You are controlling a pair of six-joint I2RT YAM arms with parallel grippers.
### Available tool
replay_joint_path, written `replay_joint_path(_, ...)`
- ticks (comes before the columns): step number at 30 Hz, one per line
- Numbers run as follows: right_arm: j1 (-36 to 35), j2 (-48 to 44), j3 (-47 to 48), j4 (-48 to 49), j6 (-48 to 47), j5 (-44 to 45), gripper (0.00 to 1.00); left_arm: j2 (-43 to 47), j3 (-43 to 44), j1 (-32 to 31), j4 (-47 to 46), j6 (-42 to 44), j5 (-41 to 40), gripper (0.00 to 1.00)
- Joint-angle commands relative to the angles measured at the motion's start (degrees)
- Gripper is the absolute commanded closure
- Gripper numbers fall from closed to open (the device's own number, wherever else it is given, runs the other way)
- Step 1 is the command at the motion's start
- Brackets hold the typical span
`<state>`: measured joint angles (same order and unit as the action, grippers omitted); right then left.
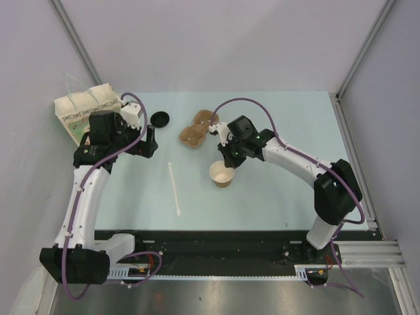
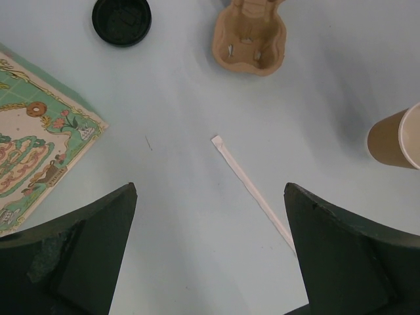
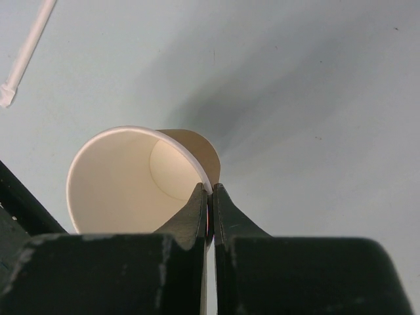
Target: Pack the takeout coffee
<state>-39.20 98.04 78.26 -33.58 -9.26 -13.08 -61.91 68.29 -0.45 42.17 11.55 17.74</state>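
Kraft paper cup [image 3: 125, 184] is pinched at its rim between the right gripper [image 3: 210, 190]'s fingers; the left gripper [image 2: 210, 197] hangs spread wide above the white stir stick [image 2: 252, 190].

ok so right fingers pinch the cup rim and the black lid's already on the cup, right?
No. Right fingers pinch the cup rim, but the black lid is off: the top view shows it lying on the table, apart from the open cup.
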Motion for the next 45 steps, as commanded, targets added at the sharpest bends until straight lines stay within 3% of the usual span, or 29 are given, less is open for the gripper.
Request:
replay_joint_path(1, -0.2, -1.5, -0.9, 2.8, -0.5, 0.2, 0.99, -4.5, 4.6, -2.0, -0.6, 2.2, -1.8, 0.01)
replay_joint_path(8, -0.3, -0.6, -2.0, 2.9, 0.0, -1.3, 0.98, -12.4, 10.3, -3.6, -1.7, 5.1, -5.2, 0.00)
replay_joint_path(12, -0.4, -1.1, -2.1, 2.6, -0.1, -1.9, 0.87, -18.1, 13.3, -3.8, -2.6, 5.7, -6.6, 0.00)
replay_joint_path(24, 0.1, -1.3, -2.2, 1.7, 0.1, -4.1, 0.72, -39.9, 28.6, -4.9, -2.3, 5.8, -6.2, 0.03)
replay_joint_path(30, 3.2, -5.6, -1.2, 2.2, 0.8, -6.2, 0.44, -48.6, 32.8, -5.7, -2.6, 6.9, -6.8, 0.08)
replay_joint_path(35, 9.4, -9.5, 1.4, 2.5, 0.0, -9.7, 0.30, -55.0, 37.7, -6.1, -5.3, 8.6, -9.0, 0.12)
replay_joint_path(38, 12.1, -11.0, 3.6, 2.6, 0.1, -11.2, 0.12, -60.6, 43.1, -6.1, -5.0, 9.5, -9.0, 0.13)
replay_joint_path(39, 13.8, -11.4, 4.2, 2.6, 0.0, -11.2, 0.01, -62.1, 44.5, -6.1, -4.4, 9.7, -8.9, 0.14)
replay_joint_path(45, 18.5, -12.3, 5.9, 1.2, -3.5, -8.5, 0.00, -66.9, 46.7, -6.1, -7.5, 11.6, -8.3, 0.18)
